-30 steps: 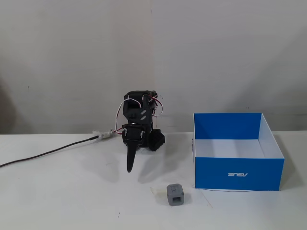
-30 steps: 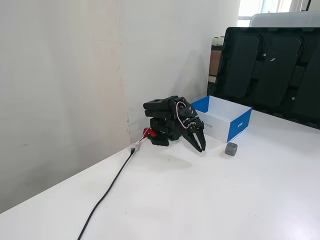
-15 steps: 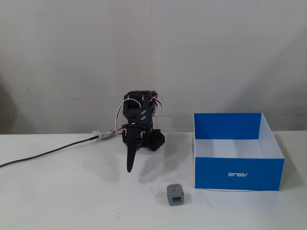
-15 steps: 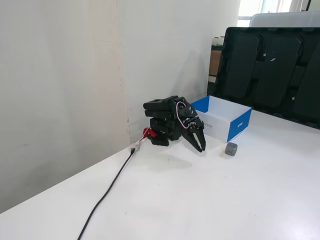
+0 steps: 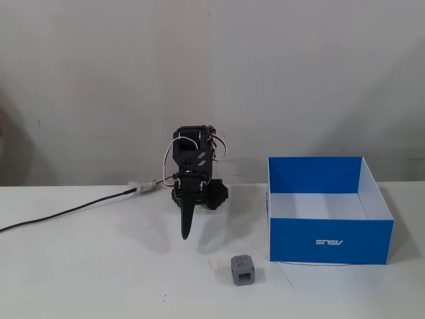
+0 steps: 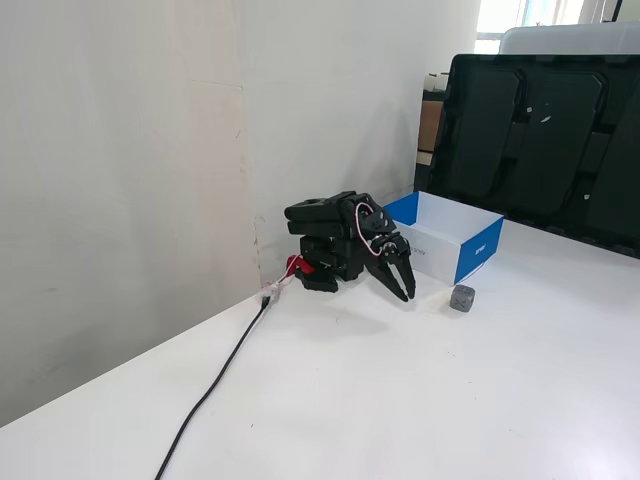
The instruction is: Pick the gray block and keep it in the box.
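The gray block (image 5: 244, 270) is a small cube with a dark square recess. It sits on the white table in front of the arm, just left of the box's front corner, and also shows in the other fixed view (image 6: 462, 298). The box (image 5: 330, 239) is blue outside, white inside, open-topped and empty; it also shows behind the arm in a fixed view (image 6: 478, 251). My gripper (image 5: 186, 231) hangs point-down from the folded arm, jaws together and empty, a short way left of and behind the block (image 6: 407, 293).
The arm's base (image 5: 199, 193) stands by the wall. A black cable (image 5: 66, 212) runs from it to the left across the table. A pale tape patch (image 5: 214, 264) lies beside the block. A dark plastic panel stands behind the box.
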